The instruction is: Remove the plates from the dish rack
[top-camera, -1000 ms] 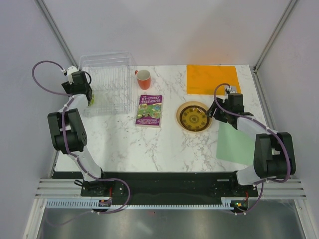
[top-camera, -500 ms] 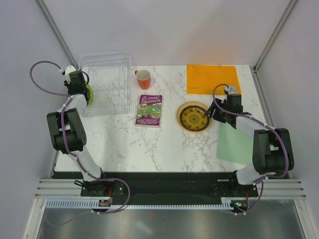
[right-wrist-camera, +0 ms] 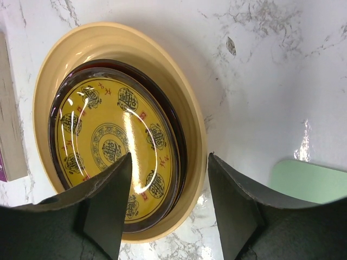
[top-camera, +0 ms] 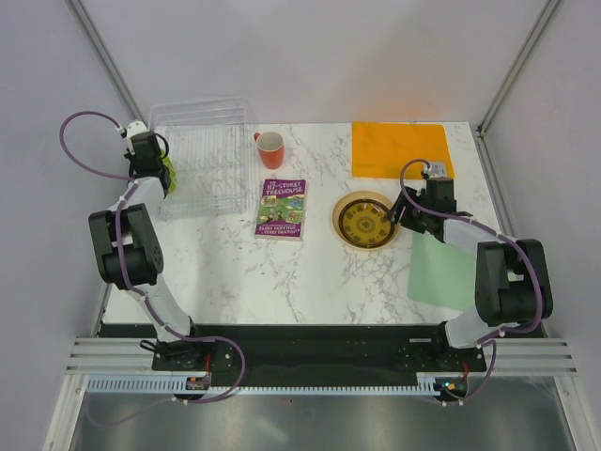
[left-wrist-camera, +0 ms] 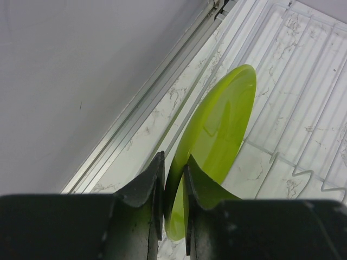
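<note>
Three plates lie stacked on the table (top-camera: 310,272), right of centre in the overhead view: a patterned plate (right-wrist-camera: 108,146) inside a dark red plate (right-wrist-camera: 108,67) inside a pale yellow plate (right-wrist-camera: 116,38). The right claw (right-wrist-camera: 169,158) hangs spread just above them. Farther back, upper left, the left claw (left-wrist-camera: 173,161) pinches a green plate (left-wrist-camera: 219,124) standing on edge in the clear rack (left-wrist-camera: 309,81).
</note>
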`<move>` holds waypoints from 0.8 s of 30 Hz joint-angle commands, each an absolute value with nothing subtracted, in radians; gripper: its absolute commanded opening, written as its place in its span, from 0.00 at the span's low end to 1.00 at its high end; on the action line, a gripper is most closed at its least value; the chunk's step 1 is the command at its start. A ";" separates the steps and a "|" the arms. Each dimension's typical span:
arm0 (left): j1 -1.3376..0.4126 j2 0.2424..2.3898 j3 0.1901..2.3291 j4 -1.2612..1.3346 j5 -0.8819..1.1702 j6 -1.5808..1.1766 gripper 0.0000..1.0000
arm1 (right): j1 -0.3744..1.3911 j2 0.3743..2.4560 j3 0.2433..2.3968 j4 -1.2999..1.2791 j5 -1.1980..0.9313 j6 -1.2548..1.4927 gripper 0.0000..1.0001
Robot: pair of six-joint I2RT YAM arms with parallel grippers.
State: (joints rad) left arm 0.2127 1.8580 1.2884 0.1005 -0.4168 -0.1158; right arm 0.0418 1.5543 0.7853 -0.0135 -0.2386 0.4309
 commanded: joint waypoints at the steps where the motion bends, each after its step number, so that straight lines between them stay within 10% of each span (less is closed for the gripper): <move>1: 0.206 1.822 1.313 0.129 -0.431 -0.112 0.09 | 0.040 1.555 0.792 0.018 -0.252 0.426 0.65; 24: 0.037 1.608 1.250 0.431 -0.802 0.364 0.02 | 0.040 1.519 0.795 -0.026 -0.241 0.416 0.65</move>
